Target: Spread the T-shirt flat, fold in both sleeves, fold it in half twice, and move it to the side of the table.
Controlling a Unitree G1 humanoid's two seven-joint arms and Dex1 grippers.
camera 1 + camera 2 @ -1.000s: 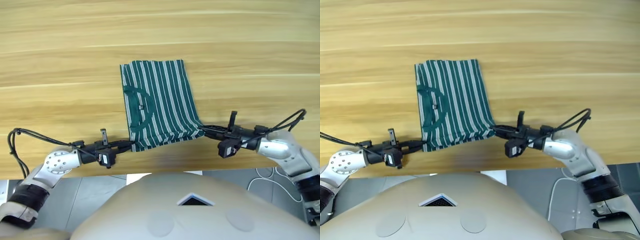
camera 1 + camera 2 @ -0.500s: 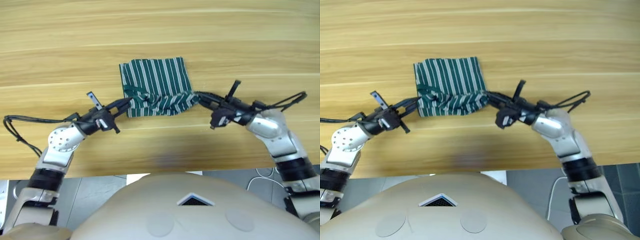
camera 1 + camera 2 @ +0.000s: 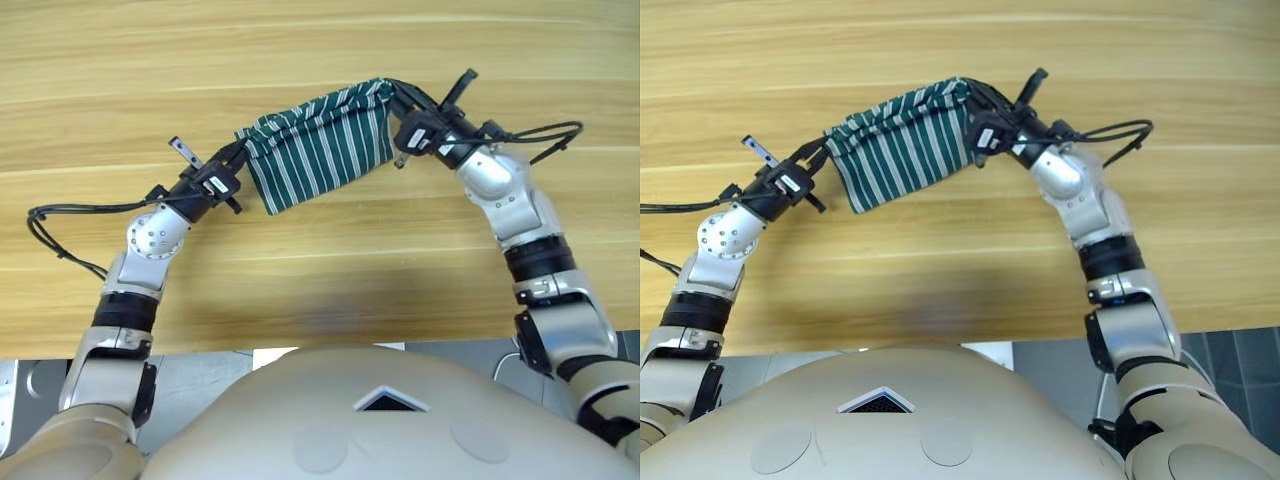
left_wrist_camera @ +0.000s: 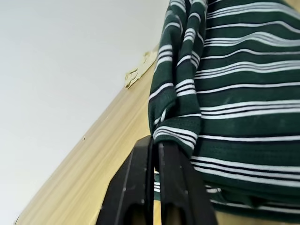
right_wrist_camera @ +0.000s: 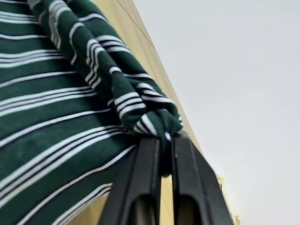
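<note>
So, left gripper (image 3: 243,152) was pinched fully closed on one bunched corner of the T-shirt (image 3: 320,145). The left wrist view had both fingers (image 4: 136,187) pressed together with striped cloth wedged between them. Right gripper (image 3: 392,92) was the same: clamped tight on the opposite corner, with fabric rolled into a knot at its tips in the right wrist view. No gap was visible in either pair of jaws.

Shirt made a narrow striped panel between the two, its held edge lifted, the rest folded under it over the table (image 3: 300,40). No sleeves stuck out, so I judged them already folded in and this as a half-fold under way. The edge toward the robot was the new fold. Couldn't tell whether it touched the wood.

Problem: the held edge wasn't square. The right corner was either farther from the robot than the left or higher (couldn't tell which), so the panel looked skewed and slack in the middle.

To do it well, my take:
- Square up the two corners before laying down, else the fold lands crooked.
- Ease the grippers apart to take out the sag, but not so hard that a corner slips.
- Let the under layer lie flat first, then drape the held edge over it with the edges matched.
- Release only once the cloth lies flat. The bunched corners would likely need smoothing.
</note>
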